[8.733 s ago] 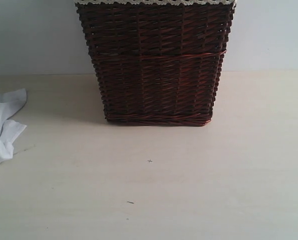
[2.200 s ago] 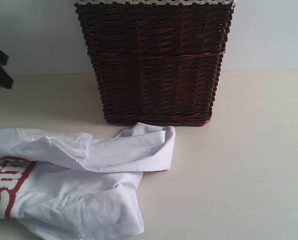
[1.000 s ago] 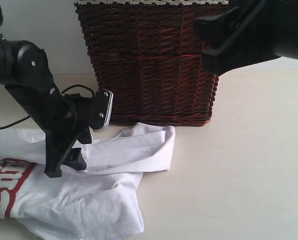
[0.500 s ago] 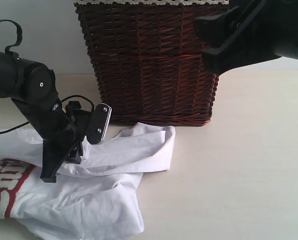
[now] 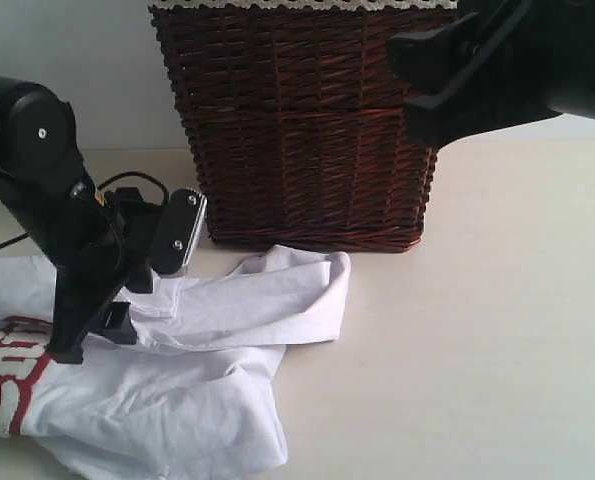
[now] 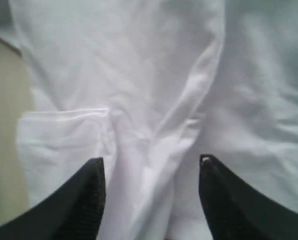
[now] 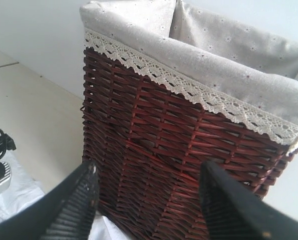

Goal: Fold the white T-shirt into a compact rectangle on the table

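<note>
The white T-shirt [image 5: 227,310] lies crumpled on the table [image 5: 477,350] in front of the basket. Its red-outlined letters [image 5: 7,370] show at the far left. My left gripper [image 5: 92,338] hovers low over the shirt's left part. In the left wrist view my left gripper [image 6: 150,161] is open, and a raised fold of the T-shirt [image 6: 154,100] runs between the spread fingers without being pinched. My right gripper [image 5: 407,90] hangs high at the upper right, open and empty. In the right wrist view my right gripper [image 7: 149,167] frames the basket's side.
A tall dark brown wicker basket [image 5: 307,130] with a lace-trimmed cloth liner [image 7: 214,65] stands at the back centre, its base touching the shirt's upper edge. A black cable [image 5: 127,182] trails behind the left arm. Bare tabletop extends right of the shirt.
My left arm has shifted right across the shirt, and its jaws stand apart now. The shirt has come from the far left to in front of the basket. My right arm has moved lower.
</note>
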`<state>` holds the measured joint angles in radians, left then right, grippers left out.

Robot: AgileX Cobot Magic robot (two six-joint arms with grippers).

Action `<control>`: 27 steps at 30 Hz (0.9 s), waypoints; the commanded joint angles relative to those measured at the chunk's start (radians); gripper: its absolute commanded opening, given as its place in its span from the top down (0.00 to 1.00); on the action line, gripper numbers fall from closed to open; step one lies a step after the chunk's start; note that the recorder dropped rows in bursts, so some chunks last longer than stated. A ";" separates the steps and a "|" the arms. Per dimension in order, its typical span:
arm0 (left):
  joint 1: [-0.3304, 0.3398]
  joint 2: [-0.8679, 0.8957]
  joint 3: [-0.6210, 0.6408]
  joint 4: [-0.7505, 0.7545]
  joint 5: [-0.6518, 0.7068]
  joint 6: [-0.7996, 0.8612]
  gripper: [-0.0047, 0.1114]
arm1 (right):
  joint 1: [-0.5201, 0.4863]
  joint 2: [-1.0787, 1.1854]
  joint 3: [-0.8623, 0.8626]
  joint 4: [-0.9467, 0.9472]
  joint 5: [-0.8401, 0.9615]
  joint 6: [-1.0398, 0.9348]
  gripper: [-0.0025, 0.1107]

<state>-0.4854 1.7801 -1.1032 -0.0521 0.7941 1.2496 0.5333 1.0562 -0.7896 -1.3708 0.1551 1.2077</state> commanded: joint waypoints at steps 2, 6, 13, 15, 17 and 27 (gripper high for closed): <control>-0.002 0.045 0.035 -0.013 -0.104 0.003 0.49 | 0.001 -0.005 0.005 0.008 0.004 -0.004 0.46; -0.002 0.106 0.041 0.002 -0.197 0.007 0.50 | 0.001 -0.005 0.005 0.008 0.004 -0.004 0.46; -0.002 0.135 0.032 0.172 -0.265 -0.017 0.91 | 0.001 -0.005 0.005 0.008 0.004 -0.004 0.46; -0.002 0.114 0.008 0.188 -0.269 -0.031 0.96 | 0.001 -0.005 0.005 0.008 0.004 -0.004 0.46; -0.002 0.082 -0.019 0.188 -0.276 -0.031 0.96 | 0.001 -0.005 0.005 0.008 0.004 -0.004 0.46; 0.063 0.025 -0.089 0.198 -0.621 -0.130 0.96 | 0.001 -0.005 0.005 0.032 0.004 -0.004 0.46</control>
<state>-0.4538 1.7920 -1.1888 0.1416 0.2591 1.1721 0.5333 1.0562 -0.7896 -1.3576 0.1551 1.2077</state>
